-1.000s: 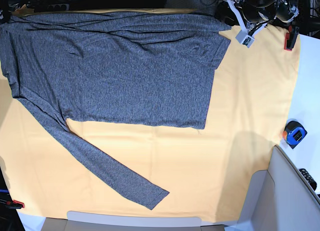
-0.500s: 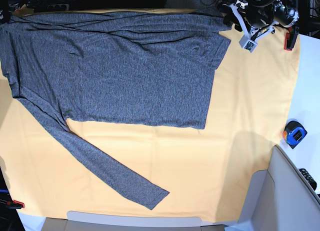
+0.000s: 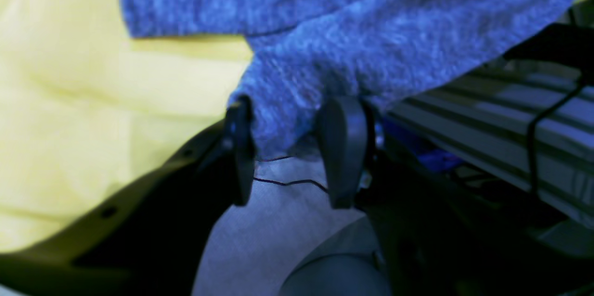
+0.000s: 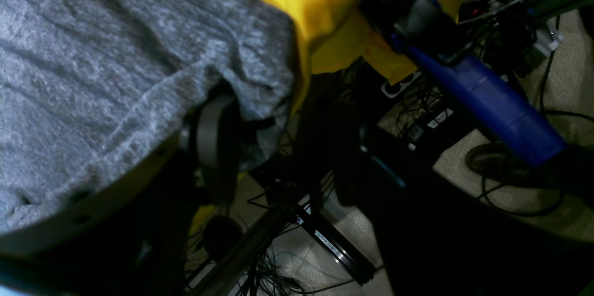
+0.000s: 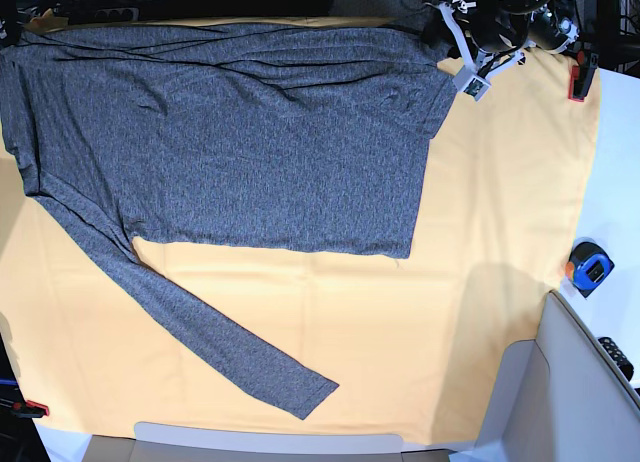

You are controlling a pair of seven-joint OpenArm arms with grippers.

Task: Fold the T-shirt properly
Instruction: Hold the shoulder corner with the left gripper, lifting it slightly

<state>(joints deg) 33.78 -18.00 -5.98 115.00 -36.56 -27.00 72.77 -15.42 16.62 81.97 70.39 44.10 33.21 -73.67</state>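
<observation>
Nearest the base camera, one long sleeve of the T-shirt (image 5: 230, 152) trails diagonally toward the front edge of the surface (image 5: 500, 232), which is covered by a yellow-orange cloth, while the body lies spread flat across the far half with its hem side running down the middle. A blue tape measure (image 5: 588, 266) sits well apart at the side. At the far edge both arms work the shirt's back corners. The left gripper (image 3: 290, 147) has its fingers (image 3: 343, 147) standing apart with a hanging fold of grey fabric between them, not pinched tight as far as the blurred picture shows. The right gripper (image 4: 260, 147) shows one finger (image 4: 216, 143) tucked under the draped corner; the opposing one is lost in shadow, so whether it clamps the fabric cannot be told. The risk, as a judgement: the thin knit could slip out of the loose left hold when lifted, or one side could catch while the other misses, dragging the shirt askew and bunching it. The fingers might also snag the yellow cloth along with the shirt. The wrist views alone reveal fabric overhanging the far edge, with cables on the floor below; the base view alone shows the whole layout and the untouched near sleeve.
</observation>
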